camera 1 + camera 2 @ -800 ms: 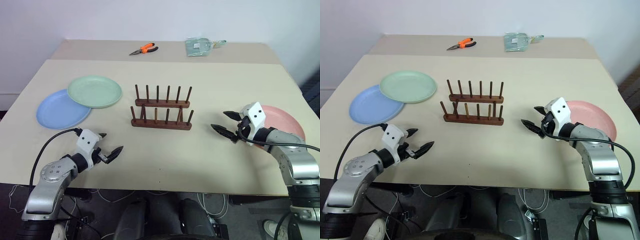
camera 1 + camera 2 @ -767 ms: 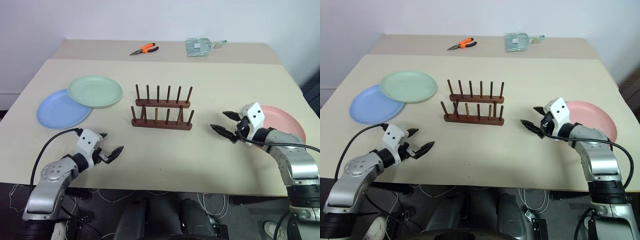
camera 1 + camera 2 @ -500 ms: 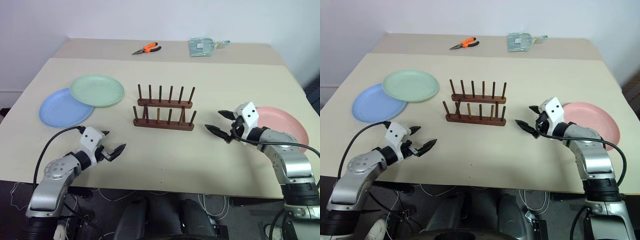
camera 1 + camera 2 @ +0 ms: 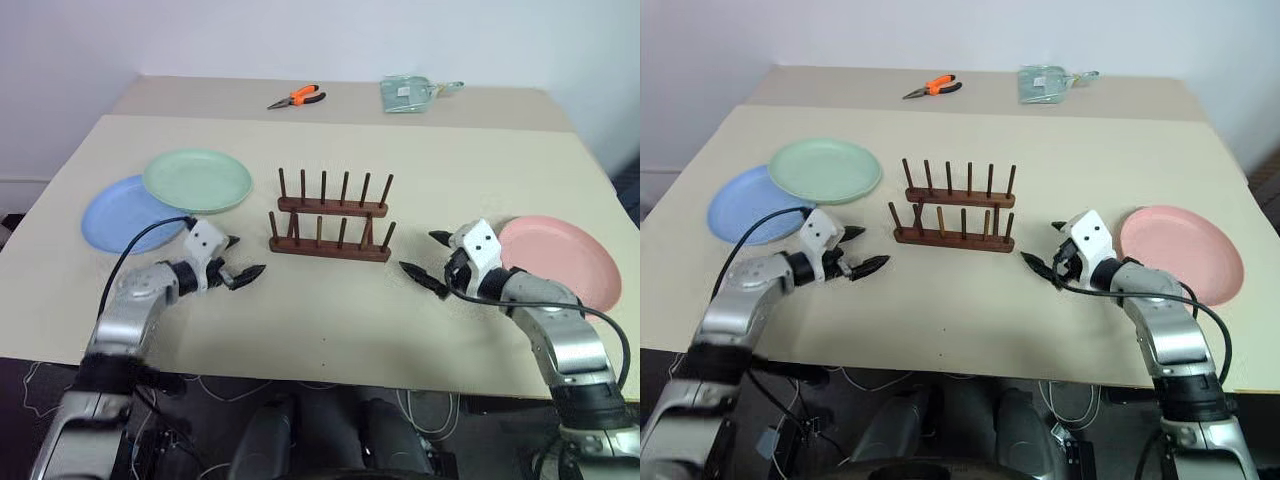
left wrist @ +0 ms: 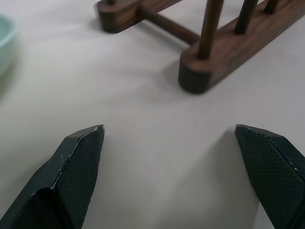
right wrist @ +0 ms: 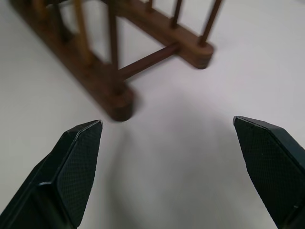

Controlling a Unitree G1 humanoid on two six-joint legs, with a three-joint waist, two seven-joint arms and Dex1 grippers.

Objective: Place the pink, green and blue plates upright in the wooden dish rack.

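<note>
**On the Desk, a Bare Rack Waits for Three Plates**

At the middle of the pale desk [image 4: 330, 310] stands the wooden dish rack [image 4: 328, 222], its pegs upright and every slot vacant. To the robot's left, the green plate [image 4: 197, 180] lies flat with its near edge overlapping the blue plate [image 4: 125, 212]; the pink plate [image 4: 560, 262] lies flat at the far right. The left tool [image 4: 240, 257] hovers just beside the rack's left end, jaws spread wide and holding nothing. The right tool [image 4: 428, 262] hangs near the rack's right end, likewise wide and empty, with the pink plate behind it. Orange pliers [image 4: 294, 97] and a clear packet [image 4: 412, 94] sit well apart at the far edge.

Both tools point toward the light rack, so a careless sweep could likely knock it askew. Flat plates offer little rim to pinch, so a grip may slip, and lifting the blue one first would probably drag the green plate along.
</note>
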